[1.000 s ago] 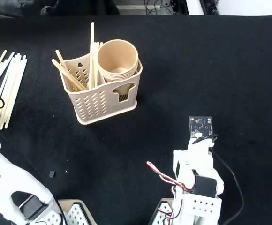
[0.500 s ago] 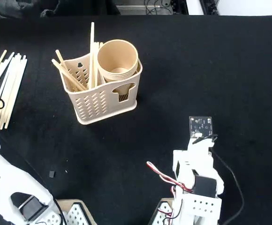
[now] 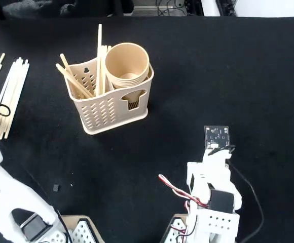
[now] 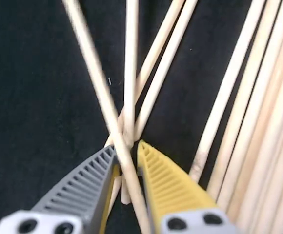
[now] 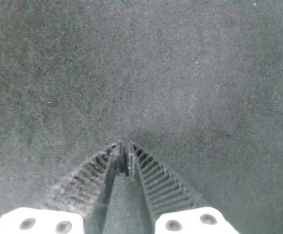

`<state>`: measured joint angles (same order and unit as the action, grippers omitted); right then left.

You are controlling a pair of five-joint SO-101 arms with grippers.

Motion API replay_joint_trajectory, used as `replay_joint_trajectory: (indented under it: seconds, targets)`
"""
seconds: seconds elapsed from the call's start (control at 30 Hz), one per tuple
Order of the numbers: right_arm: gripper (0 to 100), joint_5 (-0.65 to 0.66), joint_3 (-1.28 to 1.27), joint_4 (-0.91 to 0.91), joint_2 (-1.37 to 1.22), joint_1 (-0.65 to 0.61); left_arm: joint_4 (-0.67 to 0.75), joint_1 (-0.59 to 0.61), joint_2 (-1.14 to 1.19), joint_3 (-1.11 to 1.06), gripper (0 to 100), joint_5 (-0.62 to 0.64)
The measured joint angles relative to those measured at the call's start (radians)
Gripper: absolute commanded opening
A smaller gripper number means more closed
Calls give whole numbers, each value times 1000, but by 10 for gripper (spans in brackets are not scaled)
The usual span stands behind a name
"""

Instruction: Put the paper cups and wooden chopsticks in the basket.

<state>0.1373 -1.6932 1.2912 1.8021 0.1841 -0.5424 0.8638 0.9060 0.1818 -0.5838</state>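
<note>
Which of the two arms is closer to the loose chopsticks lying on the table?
The left. Its jaws grip one of the loose chopsticks. The right arm sits well off, on the far side of the basket from them.

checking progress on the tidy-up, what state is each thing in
basket: upright, partly filled
cups: stacked, upright in basket
basket chopsticks: standing on end, some leaning
loose chopsticks: lying flat on table
left gripper: shut on a chopstick
right gripper: shut, empty
</note>
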Motion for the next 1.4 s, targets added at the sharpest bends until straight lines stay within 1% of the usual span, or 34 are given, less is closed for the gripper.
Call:
replay_joint_trajectory:
  seconds: [0.1,0.3,0.43,0.5,0.67,0.93,1.23,1.3,1.4]
  targets:
    - [13,0,0,0,0,0,-61,-14,-14,5,28,35]
    - [13,0,0,0,0,0,-273,-44,-216,-8,28,127]
    - [13,0,0,0,0,0,-382,-66,-373,-114,28,158]
    - [13,0,0,0,0,0,-400,-95,-463,-180,28,163]
    - [13,0,0,0,0,0,-407,-176,-767,-371,28,169]
    - [13,0,0,0,0,0,-407,-299,-1252,-582,28,288]
    - [13,0,0,0,0,0,-404,-459,-1699,-787,28,416]
    - [13,0,0,0,0,0,-364,-493,-1795,-825,28,451]
    - [13,0,0,0,0,0,-236,-557,-1946,-896,28,511]
